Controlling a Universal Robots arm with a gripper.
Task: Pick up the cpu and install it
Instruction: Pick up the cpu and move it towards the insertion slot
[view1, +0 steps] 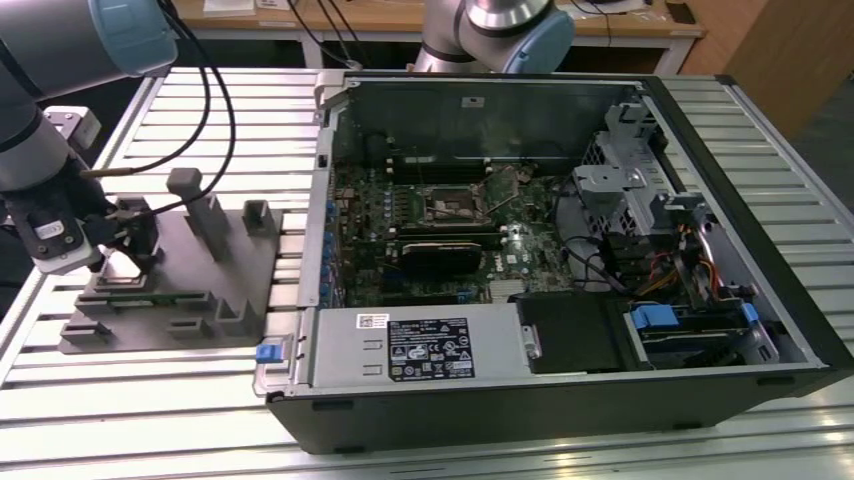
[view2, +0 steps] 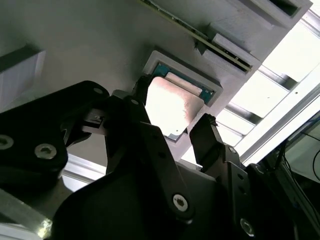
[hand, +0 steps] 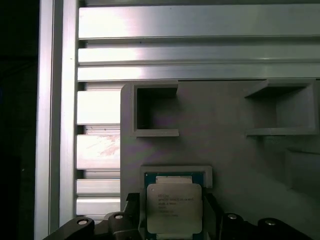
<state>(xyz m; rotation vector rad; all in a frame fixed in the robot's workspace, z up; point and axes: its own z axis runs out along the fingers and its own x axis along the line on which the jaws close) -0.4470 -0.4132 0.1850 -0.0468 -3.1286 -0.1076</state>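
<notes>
**CPU sitting in the tray pocket, gripper parked right over it**

So the cpu (hand: 174, 207) is lying flat in its little square recess near one edge of the grey plastic tray (hand: 225, 150), silver top facing up, with a sliver of green board peeking out along one side. In the second wrist view you get the same chip (view2: 170, 107) from a lower angle, sitting in the raised frame of that pocket.

The gripper (hand: 174, 222) is down low over it. The jaws are spread apart, with one black finger (hand: 134, 215) on each side of the chip. In both wrist views a thin gap shows between the cpu and the fingers, so it's straddling the chip and not clamped on it. The chip looks fully seated in the pocket, not tilted.

In the exterior view the arm (view1: 40, 120) comes in from the exterior view's left and the gripper (view1: 127, 245) hangs over the near-left part of the tray (view1: 200, 290). The tray sits on the slatted aluminium table (view1: 160, 400), just beside the open PC case (view1: 534, 400). It also has a few upright posts and a thin green strip (view1: 140, 296) slotted along its front.

Inside the case, the square socket frame (view1: 451, 205) sits roughly mid-motherboard, well apart from the gripper, with a black block (view1: 441, 255) just below it.

Two box-shaped pockets (hand: 155, 112) sit further up the tray in the first wrist view.
</notes>
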